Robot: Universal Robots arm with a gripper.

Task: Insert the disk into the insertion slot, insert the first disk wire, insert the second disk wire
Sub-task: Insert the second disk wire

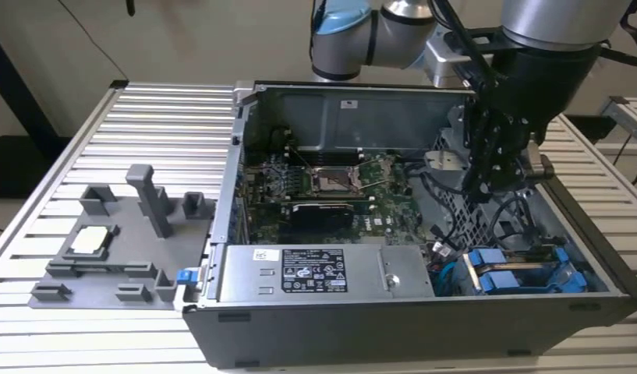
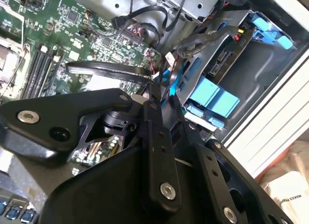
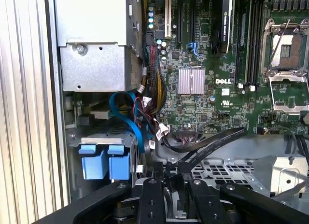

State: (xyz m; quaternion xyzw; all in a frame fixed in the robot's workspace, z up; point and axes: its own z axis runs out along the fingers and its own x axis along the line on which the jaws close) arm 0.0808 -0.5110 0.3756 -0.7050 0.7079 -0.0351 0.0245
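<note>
Though the tool (image 3: 173, 172) is part open above a limp black wire (image 3: 212, 144), the disk (image 3: 119, 163), rigid, weighty and shock-sensitive, wants holding by its blue caddy tabs (image 3: 94, 163).

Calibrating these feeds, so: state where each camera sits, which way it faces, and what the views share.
Exterior view: off the arm, looking down into the open computer case; the arm and gripper hang over its side at the exterior view's right.
First wrist view: on the wrist, looking down past the gripper's black links at the circuit board, power supply box and drive bay.
Second wrist view: on the wrist, tilted, past the same links toward the drive bay.
Shared: all three show the circuit board and drive bay.
</note>
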